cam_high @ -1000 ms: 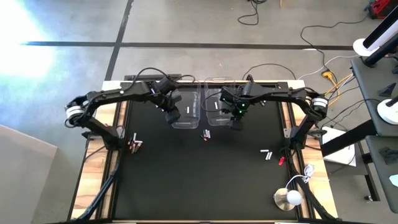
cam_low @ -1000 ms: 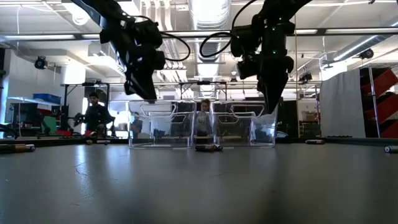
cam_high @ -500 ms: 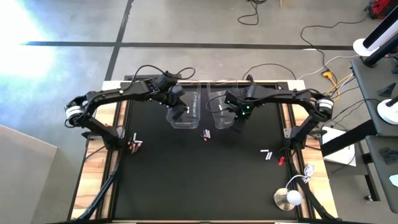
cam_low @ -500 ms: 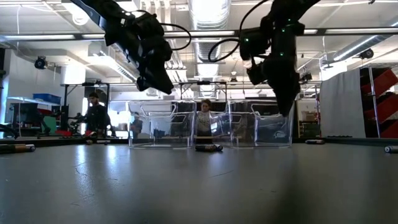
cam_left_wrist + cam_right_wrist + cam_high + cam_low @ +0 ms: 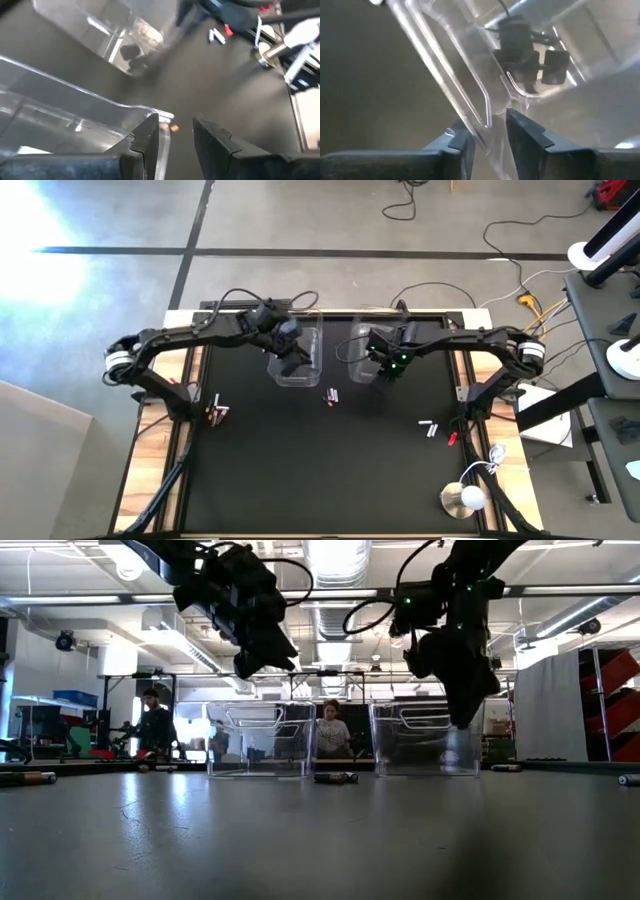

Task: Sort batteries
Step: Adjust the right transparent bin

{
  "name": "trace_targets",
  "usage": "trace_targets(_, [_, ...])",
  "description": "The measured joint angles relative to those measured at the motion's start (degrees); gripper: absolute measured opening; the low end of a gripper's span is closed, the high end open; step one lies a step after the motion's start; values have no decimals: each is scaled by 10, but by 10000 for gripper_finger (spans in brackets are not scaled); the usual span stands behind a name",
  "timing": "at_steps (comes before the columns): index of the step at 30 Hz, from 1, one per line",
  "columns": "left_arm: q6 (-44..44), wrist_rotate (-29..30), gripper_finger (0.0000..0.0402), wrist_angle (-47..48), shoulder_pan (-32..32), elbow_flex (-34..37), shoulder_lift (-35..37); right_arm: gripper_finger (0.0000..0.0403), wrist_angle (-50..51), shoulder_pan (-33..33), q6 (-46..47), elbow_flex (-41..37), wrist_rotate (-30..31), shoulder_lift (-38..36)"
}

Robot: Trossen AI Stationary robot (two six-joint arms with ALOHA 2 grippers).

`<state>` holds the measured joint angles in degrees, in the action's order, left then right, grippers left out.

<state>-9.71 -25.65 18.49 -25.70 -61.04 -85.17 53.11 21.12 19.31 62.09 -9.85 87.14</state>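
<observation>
— What shows from above?
— A matte black surface [image 5: 300, 470]. The left pincer [image 5: 296, 362] hangs over one clear plastic bin [image 5: 296, 345], the right pincer [image 5: 385, 370] at the other bin [image 5: 358, 352]. Small cylindrical batteries [image 5: 330, 395] lie between and in front of the bins, more [image 5: 430, 428] to the right.
— And the wrist views?
— Left fingers [image 5: 148, 142] slightly parted, empty. The right pincer [image 5: 488, 131] is closing on its bin's thin glossy wall.

From above, each arm covers part of its clear bin [image 5: 300, 360], so the bins' contents cannot be told.
</observation>
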Motion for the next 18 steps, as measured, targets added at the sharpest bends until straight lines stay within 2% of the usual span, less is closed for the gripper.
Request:
trace_targets(6, [-3, 8, 100, 16, 33, 0, 1, 75, -4, -16, -54, 0, -5, 1])
trace_targets(13, [2, 13, 100, 45, 31, 0, 24, 62, 4, -52, -196, 0, -1, 1])
trace_targets(18, [20, 59, 100, 81, 30, 0, 56, 45, 8, -75, -262, 1, 42, 0])
